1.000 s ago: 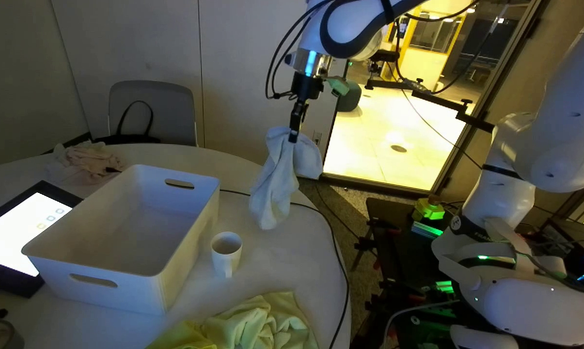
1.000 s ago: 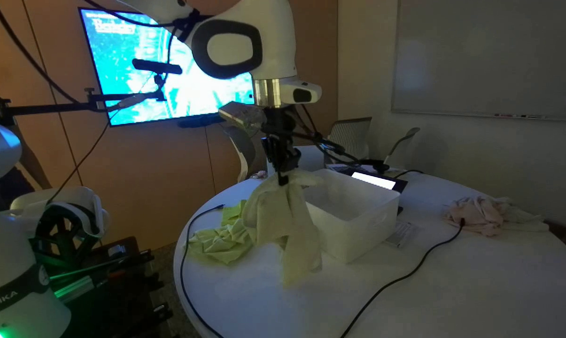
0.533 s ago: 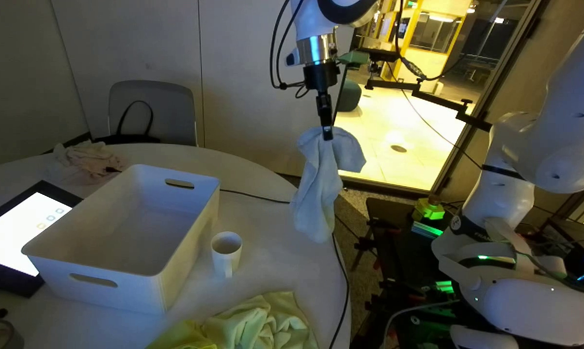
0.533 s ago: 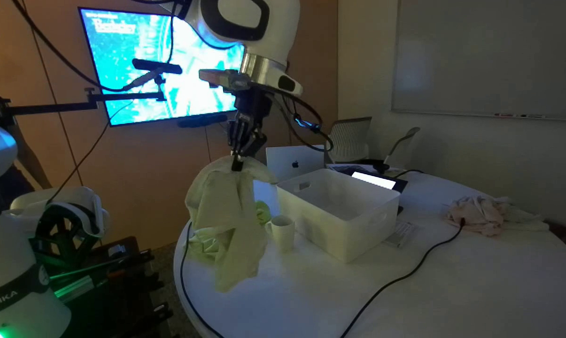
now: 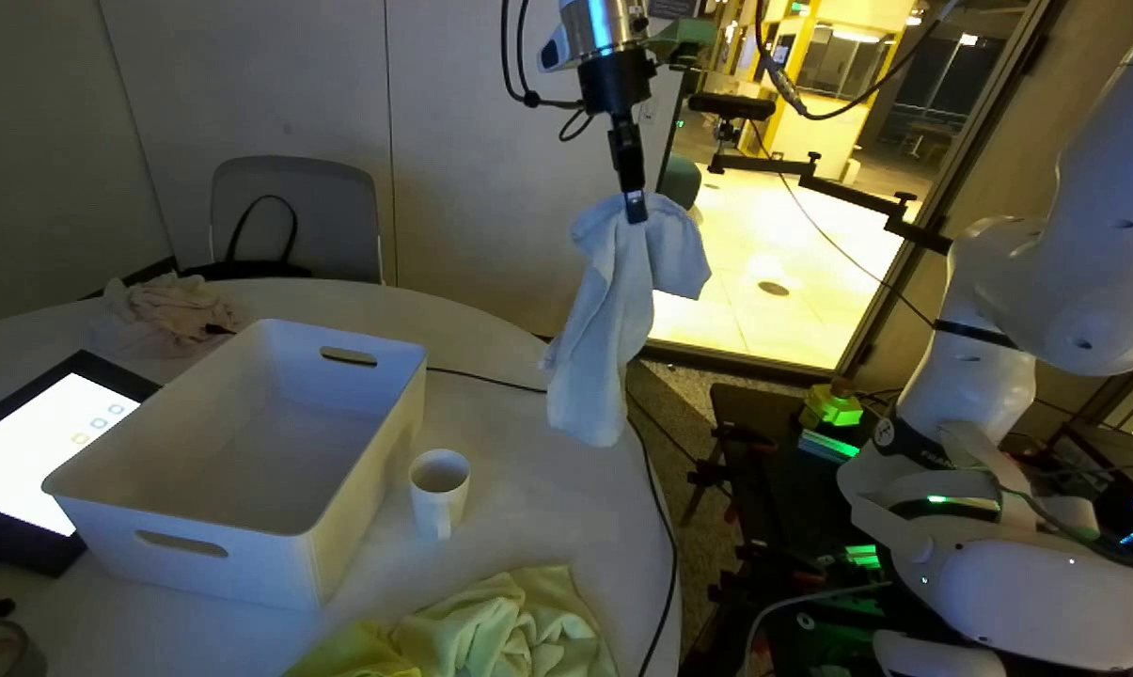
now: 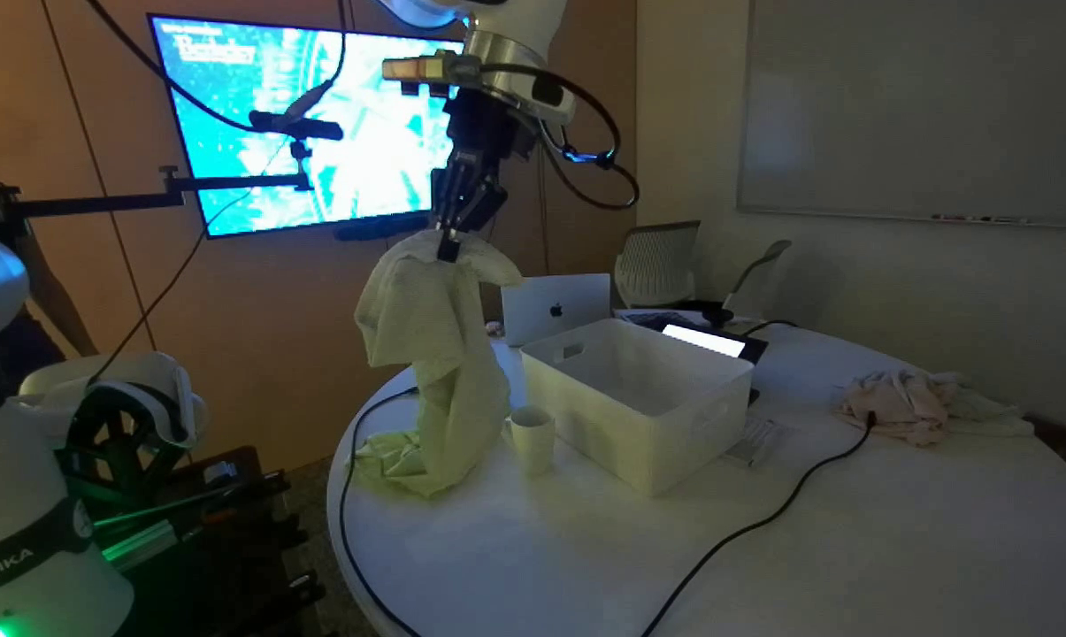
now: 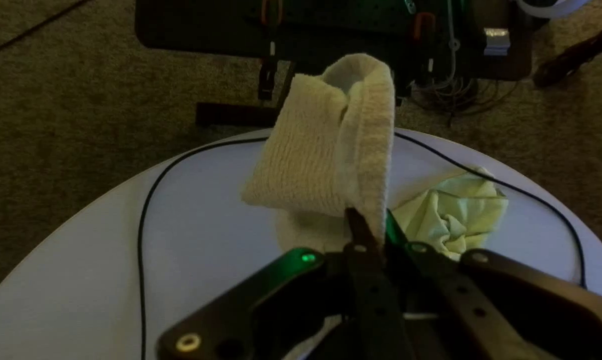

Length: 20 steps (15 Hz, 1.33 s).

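Dim room: pale flat wall panels [image 5: 472,141] stand beside a tall glass window [image 5: 763,226] that looks onto a bright, yellow-lit space.
Round white counter [image 6: 807,548]: spreads beneath the handled things, its curved rim in sight in all three views.
Black-framed wall screen [image 6: 382,159]: glows blue and white beyond the counter.
White rectangular plastic bin [image 5: 246,564]: sits open-topped on the counter, with long handle slots cut into its walls.
Off-white ribbed cloth [image 6: 462,380]: hangs in loose folds above the counter near its rim, apart from the bin; whether its lower end touches anything cannot be told.
Crumpled yellow-green cloth [image 5: 510,621]: lies heaped on the counter near the bin, partly hidden behind the hanging cloth in an exterior view.
Crumpled pale pink cloth [image 6: 904,407]: lies well apart, across the bin from the yellow-green heap.
Black-framed flat display [image 5: 39,451]: rests just beside the bin, lit white.
Black two-fingered claw [image 7: 371,222]: points down with its fingers nearly together, gripping a bunched fold of the off-white cloth at its top.
White mug [image 5: 439,498]: stands upright just beside the bin, handle toward the yellow-green cloth.
Thin black cable [image 7: 141,255]: curves along the counter near its rim.
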Each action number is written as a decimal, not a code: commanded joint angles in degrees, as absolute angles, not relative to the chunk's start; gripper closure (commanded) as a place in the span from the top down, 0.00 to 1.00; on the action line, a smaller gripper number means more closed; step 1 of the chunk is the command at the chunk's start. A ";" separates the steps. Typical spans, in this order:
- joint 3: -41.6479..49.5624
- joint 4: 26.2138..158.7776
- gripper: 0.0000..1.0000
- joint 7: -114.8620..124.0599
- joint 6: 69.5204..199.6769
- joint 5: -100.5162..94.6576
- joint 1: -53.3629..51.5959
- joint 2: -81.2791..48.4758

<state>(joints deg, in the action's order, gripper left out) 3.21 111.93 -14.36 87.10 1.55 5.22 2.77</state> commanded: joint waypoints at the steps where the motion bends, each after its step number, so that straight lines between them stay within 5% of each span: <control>1: 3.55 108.83 0.02 -13.62 88.22 2.00 4.57 1.55; 4: 3.48 108.65 0.02 -13.73 90.59 1.79 4.49 0.81; 5: 3.43 108.70 0.13 -14.08 90.93 1.66 4.44 0.55; 6: 3.43 108.68 0.34 -14.21 91.35 1.68 4.45 0.35; 15: 4.19 108.93 0.99 -15.84 91.23 2.44 5.13 -1.19; 20: 4.86 114.47 1.00 -18.83 95.99 1.61 5.62 -3.93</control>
<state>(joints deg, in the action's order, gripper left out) 4.66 111.32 -16.18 92.01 1.56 5.38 -2.38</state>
